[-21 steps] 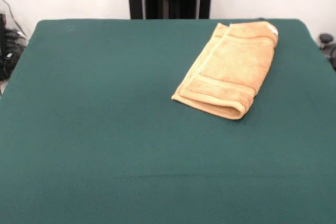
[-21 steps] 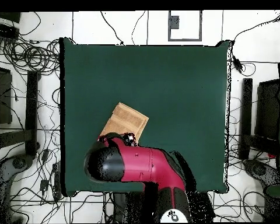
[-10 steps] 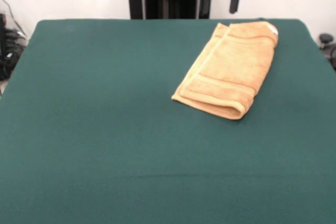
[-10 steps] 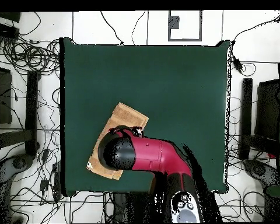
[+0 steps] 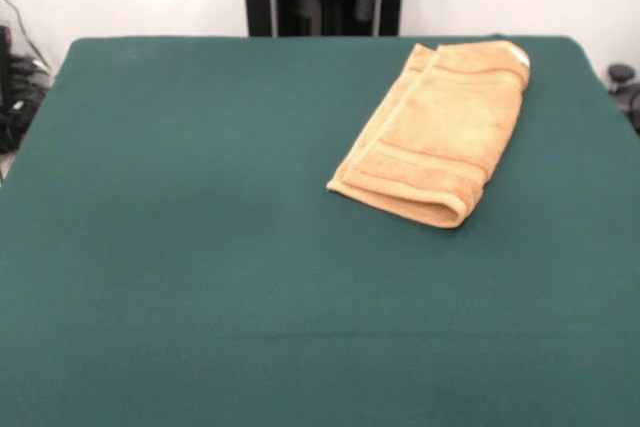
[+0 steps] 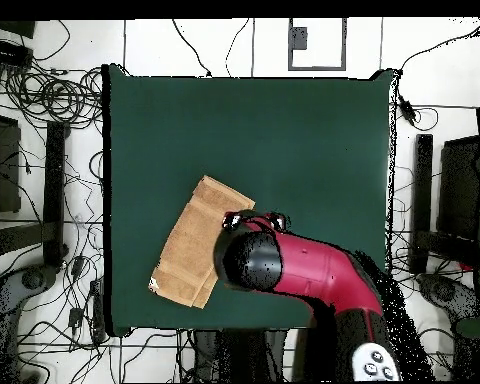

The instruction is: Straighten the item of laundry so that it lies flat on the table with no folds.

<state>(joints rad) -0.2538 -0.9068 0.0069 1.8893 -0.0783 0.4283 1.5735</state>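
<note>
So far nothing has been unfolded: the small orange-tan terry hand towel (image 5: 436,129) lies doubled over on itself on the big counter covered in dark green cloth (image 5: 200,247), its rounded fold along its right side and a loose layered edge running along its left side. From where I stand it sits to the right and toward the far side, slanted, with one corner close to the far right edge. I'd say the job is at its very start, in the approach. The next move, as I judge it, calls for coming down on one free corner of the top layer alone and drawing it away from the fold, so that the hidden half opens out.

From above, the red and black arm (image 6: 304,270) reaches over the counter just beside the towel's edge, above it rather than touching. The gripper is hidden under the arm's bulky head, so I cannot tell how it is set.
</note>
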